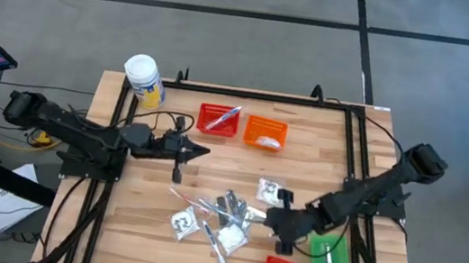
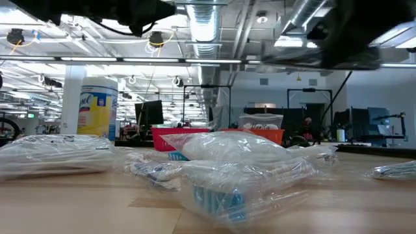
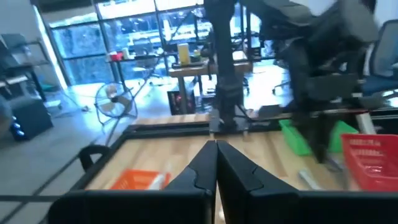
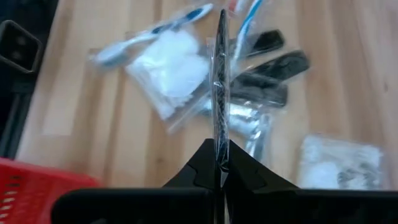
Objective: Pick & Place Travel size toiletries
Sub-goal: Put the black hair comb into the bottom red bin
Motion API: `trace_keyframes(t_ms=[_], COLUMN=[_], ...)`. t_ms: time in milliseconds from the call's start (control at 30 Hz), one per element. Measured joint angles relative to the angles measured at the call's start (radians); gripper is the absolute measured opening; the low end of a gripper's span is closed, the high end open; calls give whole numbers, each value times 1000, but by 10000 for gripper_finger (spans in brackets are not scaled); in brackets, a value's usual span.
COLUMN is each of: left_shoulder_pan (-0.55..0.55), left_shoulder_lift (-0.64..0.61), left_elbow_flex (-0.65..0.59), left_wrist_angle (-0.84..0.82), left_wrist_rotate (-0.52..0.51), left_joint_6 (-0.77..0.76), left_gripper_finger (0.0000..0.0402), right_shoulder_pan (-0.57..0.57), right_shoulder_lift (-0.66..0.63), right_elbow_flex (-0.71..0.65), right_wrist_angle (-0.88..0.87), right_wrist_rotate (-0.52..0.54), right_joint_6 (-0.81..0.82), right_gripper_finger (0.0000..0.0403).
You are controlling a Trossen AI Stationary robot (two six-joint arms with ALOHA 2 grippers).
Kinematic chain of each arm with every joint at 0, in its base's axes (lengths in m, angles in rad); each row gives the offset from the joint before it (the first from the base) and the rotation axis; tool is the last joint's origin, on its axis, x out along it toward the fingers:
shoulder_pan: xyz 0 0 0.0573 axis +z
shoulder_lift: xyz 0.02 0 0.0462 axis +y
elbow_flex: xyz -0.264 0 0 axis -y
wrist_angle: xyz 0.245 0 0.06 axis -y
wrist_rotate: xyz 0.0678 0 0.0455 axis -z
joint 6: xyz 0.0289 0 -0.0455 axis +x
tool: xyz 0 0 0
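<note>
The right gripper [image 4: 220, 163] pinches a thin clear packet [image 4: 220, 74] edge-on, above the toiletries pile [image 1: 219, 216] at the table's [image 1: 321, 161] six o'clock. The left gripper [image 1: 204, 152], pressed together, waits at ten o'clock.

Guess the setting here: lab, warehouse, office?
Probably an open-plan robotics lab or industrial workspace. The low view shows exposed ceiling ducts and rows of monitors behind the wooden table; the left wrist view shows more workbenches and a floor fan.
</note>
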Motion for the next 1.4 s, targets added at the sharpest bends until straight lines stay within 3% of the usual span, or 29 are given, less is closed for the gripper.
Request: trace_keyframes(t_ms=[300, 700, 1067, 1400], left_shoulder_pan=[54, 136, 166, 156], left_shoulder_lift=[13, 14, 14, 14], left_elbow_flex=[-1, -1, -1, -1], left_wrist_angle=[100, 202, 216, 217], left_wrist_rotate=[23, 167, 213, 215], left_joint_6=[68, 118, 113, 92], left_gripper_finger=[1, 1, 1, 1], right_shoulder_pan=[158, 336, 481, 456], right_shoulder_lift=[0, 1, 66, 228], right_elbow_flex=[1, 10, 75, 74], right_wrist_angle=[8, 6, 9, 119], right_wrist_rotate=[69, 116, 172, -12], right_joint_6=[227, 544, 668, 737], right_gripper_finger=[5, 3, 3, 10])
